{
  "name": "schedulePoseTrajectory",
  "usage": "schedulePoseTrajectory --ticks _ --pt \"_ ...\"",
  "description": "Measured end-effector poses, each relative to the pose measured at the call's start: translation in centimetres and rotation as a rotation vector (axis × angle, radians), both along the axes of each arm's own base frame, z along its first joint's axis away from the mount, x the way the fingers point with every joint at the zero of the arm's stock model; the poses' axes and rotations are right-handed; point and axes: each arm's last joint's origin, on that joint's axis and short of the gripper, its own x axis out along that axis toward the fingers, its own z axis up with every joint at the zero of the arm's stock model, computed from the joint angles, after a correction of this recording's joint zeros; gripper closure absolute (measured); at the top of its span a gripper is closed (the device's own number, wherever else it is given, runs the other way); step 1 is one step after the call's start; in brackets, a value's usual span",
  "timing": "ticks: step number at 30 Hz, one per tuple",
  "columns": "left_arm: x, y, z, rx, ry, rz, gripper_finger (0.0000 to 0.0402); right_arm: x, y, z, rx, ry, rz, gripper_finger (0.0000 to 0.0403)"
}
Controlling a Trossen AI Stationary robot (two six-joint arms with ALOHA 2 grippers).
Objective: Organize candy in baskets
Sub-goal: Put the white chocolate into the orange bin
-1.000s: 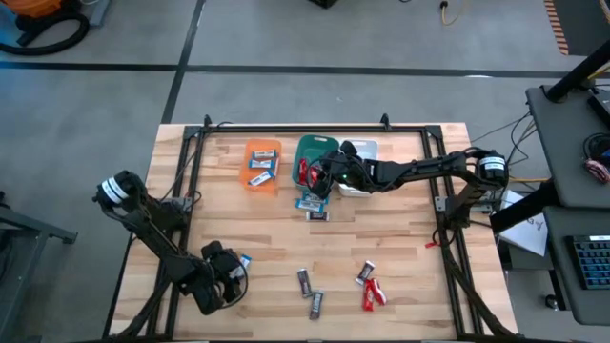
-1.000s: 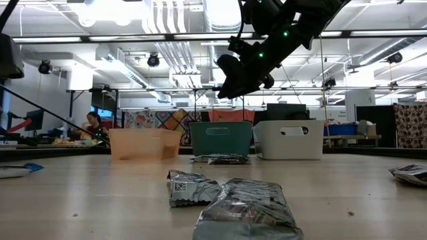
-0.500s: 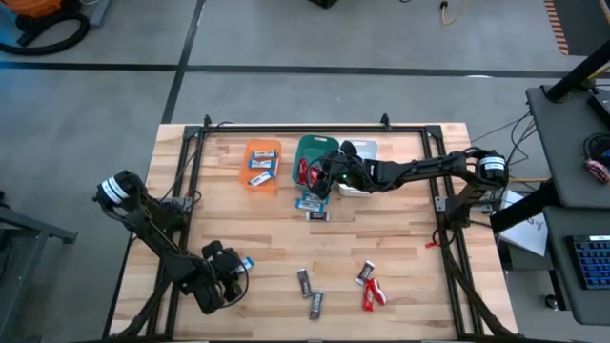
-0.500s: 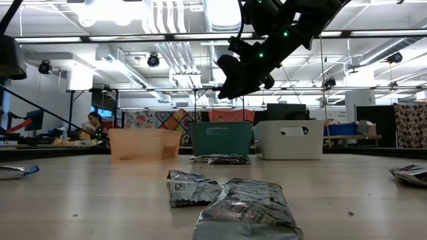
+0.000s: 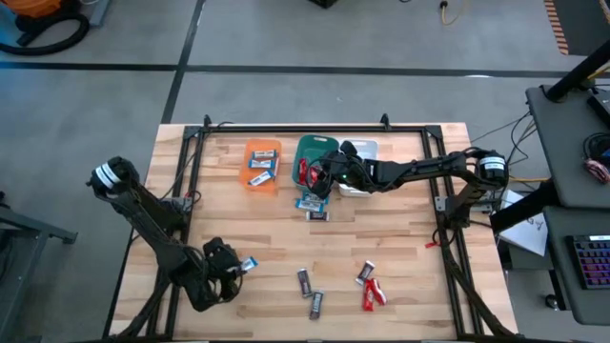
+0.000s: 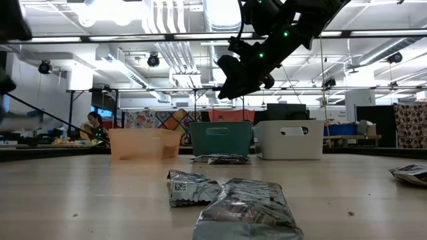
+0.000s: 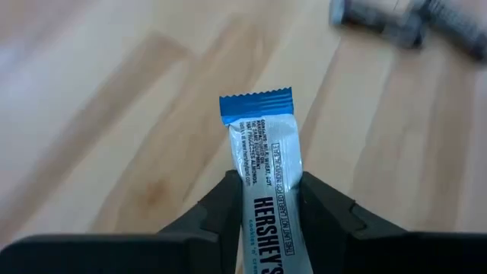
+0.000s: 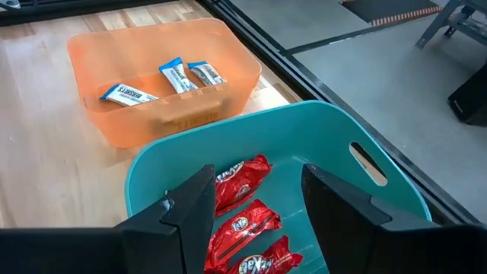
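Note:
My left gripper (image 5: 232,270) hangs over the near left of the table, shut on a blue-and-white candy bar (image 7: 262,167). My right gripper (image 8: 259,205) hovers open over the teal basket (image 8: 365,152), which has red candy (image 8: 242,183) in it. The orange basket (image 5: 262,165) holds several blue-and-white bars (image 8: 176,76). The white basket (image 5: 364,152) stands to the right of the teal one. Three bars (image 5: 313,208) lie on the table in front of the teal basket. Dark bars (image 5: 309,292) and red ones (image 5: 370,286) lie near the front edge. My left gripper pinches the bar's two long sides (image 7: 270,209) between its two fingers (image 7: 225,204), at the half nearer the wrist. The fingers slant down toward the table's right and lie along the bar. The bar's blue crimped end (image 7: 256,106) juts out past the fingertips, clear of the table.
A black rail frame (image 5: 286,127) runs around the wooden table top. Bare wood lies in the table's middle between the baskets and the loose candy. In the low view a crumpled silver wrapper (image 6: 247,207) lies close to the camera.
My left gripper has risen from the table with the blue-and-white bar. The bar lay on the wood a second ago and now hangs clear of it. My right arm has kept still.

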Motion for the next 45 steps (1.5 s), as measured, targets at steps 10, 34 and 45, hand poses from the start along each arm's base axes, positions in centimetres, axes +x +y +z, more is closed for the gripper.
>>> schedulePoseTrajectory --ticks 10,34,45 --pt "3.0 5.2 3.7 0.111 -0.14 0.127 0.0311 0.0 0.0 0.0 -0.002 0.002 0.001 0.0216" --pt "6.3 25.3 6.2 0.362 0.019 0.404 0.0311 -0.2 0.2 0.1 0.071 -0.008 0.037 0.0216" --pt "6.7 30.1 3.7 0.326 0.104 0.394 0.0311 -1.3 0.4 0.9 0.109 0.027 0.016 0.0216"
